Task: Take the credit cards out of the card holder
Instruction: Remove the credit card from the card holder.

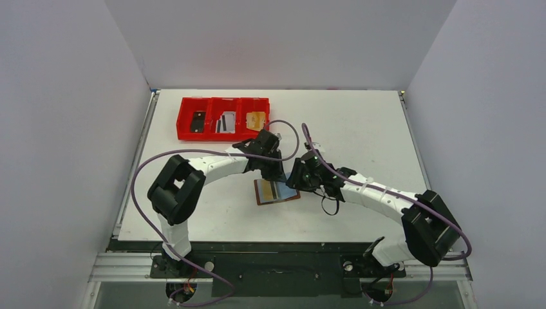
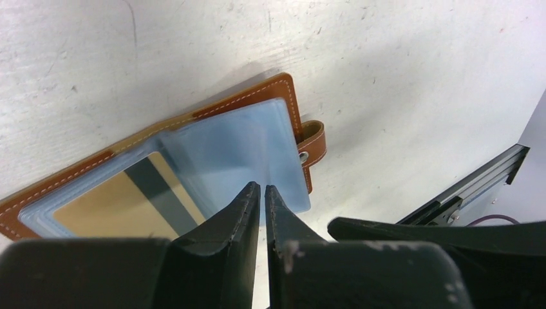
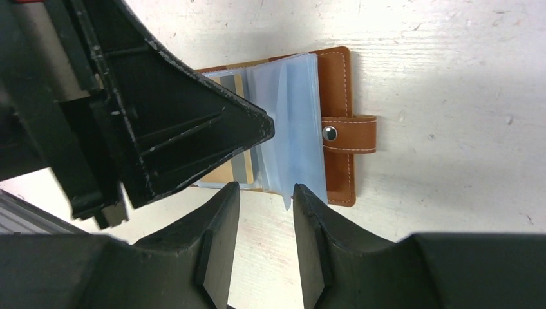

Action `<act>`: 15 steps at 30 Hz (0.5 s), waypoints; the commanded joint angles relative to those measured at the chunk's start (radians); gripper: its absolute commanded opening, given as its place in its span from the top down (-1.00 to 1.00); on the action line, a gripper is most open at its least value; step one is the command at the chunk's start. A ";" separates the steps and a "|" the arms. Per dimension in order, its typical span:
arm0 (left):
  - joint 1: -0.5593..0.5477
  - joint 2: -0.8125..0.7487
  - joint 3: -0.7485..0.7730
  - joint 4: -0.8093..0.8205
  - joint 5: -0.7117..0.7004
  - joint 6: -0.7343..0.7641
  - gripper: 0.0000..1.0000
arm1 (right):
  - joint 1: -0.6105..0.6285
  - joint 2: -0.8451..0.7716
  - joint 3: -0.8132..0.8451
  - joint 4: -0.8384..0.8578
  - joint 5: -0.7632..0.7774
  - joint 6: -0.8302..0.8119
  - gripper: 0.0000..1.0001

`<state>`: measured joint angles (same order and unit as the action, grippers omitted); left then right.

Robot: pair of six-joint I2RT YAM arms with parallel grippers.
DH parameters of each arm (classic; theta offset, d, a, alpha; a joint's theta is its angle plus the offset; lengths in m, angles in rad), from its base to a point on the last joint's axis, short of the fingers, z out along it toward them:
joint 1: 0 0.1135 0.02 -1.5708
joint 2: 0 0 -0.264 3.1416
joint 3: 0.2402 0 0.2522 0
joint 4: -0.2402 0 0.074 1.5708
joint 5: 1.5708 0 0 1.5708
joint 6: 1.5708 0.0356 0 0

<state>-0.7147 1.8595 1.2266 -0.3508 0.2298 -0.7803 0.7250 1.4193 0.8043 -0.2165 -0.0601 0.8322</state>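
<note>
One card (image 2: 109, 209) shows in the holder (image 3: 337, 96): thin, stiff, slippery, so pinch its edge. Left gripper (image 2: 263, 188) is nearly together at a sleeve (image 2: 238, 148) (floppy plastic), right gripper (image 3: 266, 192) apart

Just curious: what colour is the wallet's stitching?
White, on the small brown leather card holder; clearest in right wrist view.

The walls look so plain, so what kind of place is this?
Probably a robot lab booth: plain grey panel walls box in a white table, with two black-and-white robot arms bolted at its edge.
</note>
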 commanded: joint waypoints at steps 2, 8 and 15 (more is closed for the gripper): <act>-0.007 0.033 0.056 0.040 0.027 0.010 0.85 | -0.006 -0.092 -0.022 -0.008 0.088 0.028 0.33; -0.011 0.067 0.082 0.052 0.054 0.001 0.80 | -0.010 -0.152 -0.035 -0.041 0.127 0.033 0.31; -0.018 0.093 0.111 0.054 0.075 -0.007 0.75 | -0.014 -0.180 -0.027 -0.068 0.131 0.026 0.27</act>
<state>-0.7238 1.9408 1.2789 -0.3389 0.2718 -0.7826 0.7193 1.2690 0.7719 -0.2687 0.0380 0.8570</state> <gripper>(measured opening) 0.119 0.362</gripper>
